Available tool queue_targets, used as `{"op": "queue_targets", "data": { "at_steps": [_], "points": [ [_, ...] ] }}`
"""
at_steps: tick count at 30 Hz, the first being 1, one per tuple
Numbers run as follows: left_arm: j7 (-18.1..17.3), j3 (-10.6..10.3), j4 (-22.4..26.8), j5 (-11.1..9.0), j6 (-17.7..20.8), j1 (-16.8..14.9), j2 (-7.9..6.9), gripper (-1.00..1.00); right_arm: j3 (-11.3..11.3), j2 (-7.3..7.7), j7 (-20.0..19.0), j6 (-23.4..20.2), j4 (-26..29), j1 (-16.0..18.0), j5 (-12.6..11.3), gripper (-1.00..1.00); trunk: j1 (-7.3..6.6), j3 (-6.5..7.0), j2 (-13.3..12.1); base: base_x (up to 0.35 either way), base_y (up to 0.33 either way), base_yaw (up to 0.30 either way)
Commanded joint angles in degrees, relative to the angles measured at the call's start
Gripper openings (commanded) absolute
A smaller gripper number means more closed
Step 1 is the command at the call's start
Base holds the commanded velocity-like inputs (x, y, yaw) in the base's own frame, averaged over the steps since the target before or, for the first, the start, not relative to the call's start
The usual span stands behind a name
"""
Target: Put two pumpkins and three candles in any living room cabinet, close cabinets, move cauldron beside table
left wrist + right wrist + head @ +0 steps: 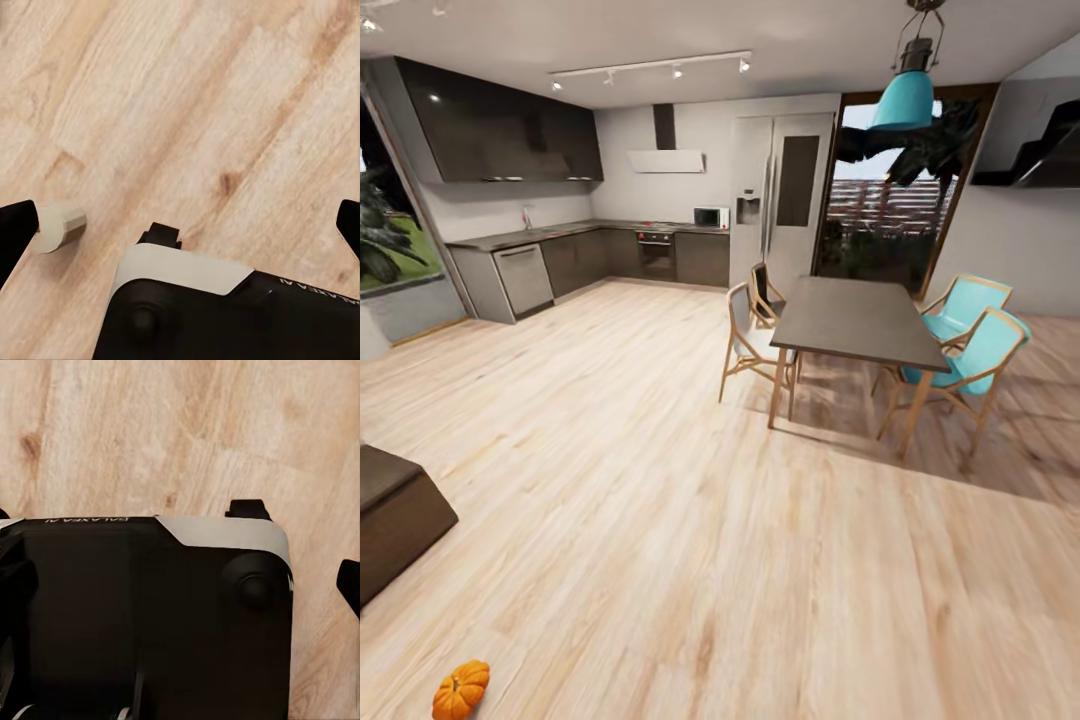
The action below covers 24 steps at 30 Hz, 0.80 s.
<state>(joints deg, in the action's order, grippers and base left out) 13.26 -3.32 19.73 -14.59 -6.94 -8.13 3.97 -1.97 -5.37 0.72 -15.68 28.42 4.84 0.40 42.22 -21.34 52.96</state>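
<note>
An orange pumpkin [460, 690] lies on the wood floor at the near left of the head view. In the left wrist view a stubby beige candle [60, 227] stands upright on the floor, just inside one dark fingertip [15, 232] of my left gripper [182, 225]. That gripper is open, fingers spread to the frame's edges, with nothing between them. My right gripper [180, 585] hangs over the floor and my own base, one fingertip [349, 585] at the frame's edge, and looks open and empty. The cauldron and the living room table are out of view.
The corner of a low dark brown unit [395, 520] juts in at the left. A dining table [855, 320] with wooden legs and several chairs [970, 350] stands at mid right. Kitchen counters [560, 260] line the far wall. My black-and-white base [225, 307] lies under both wrists.
</note>
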Motion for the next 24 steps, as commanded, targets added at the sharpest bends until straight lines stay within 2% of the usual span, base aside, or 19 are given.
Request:
{"op": "queue_targets", "data": {
  "at_steps": [1, 24],
  "points": [
    [0.28, -0.36, -0.04, -0.53, -0.25, -0.03, -0.02, 1.0, -0.21, -0.04, 0.07, -0.33, 0.14, -0.01, 0.04, 1.0, 0.04, -0.06, 0.04, 0.344, 0.0, 0.265],
    [0.28, -0.36, -0.04, -0.51, -0.27, -0.03, -0.02, 1.0, -0.14, -0.06, 0.07, -0.33, 0.14, -0.01, 0.04, 1.0, 0.04, -0.06, 0.04, 0.344, 0.0, 0.265]
  ]
}}
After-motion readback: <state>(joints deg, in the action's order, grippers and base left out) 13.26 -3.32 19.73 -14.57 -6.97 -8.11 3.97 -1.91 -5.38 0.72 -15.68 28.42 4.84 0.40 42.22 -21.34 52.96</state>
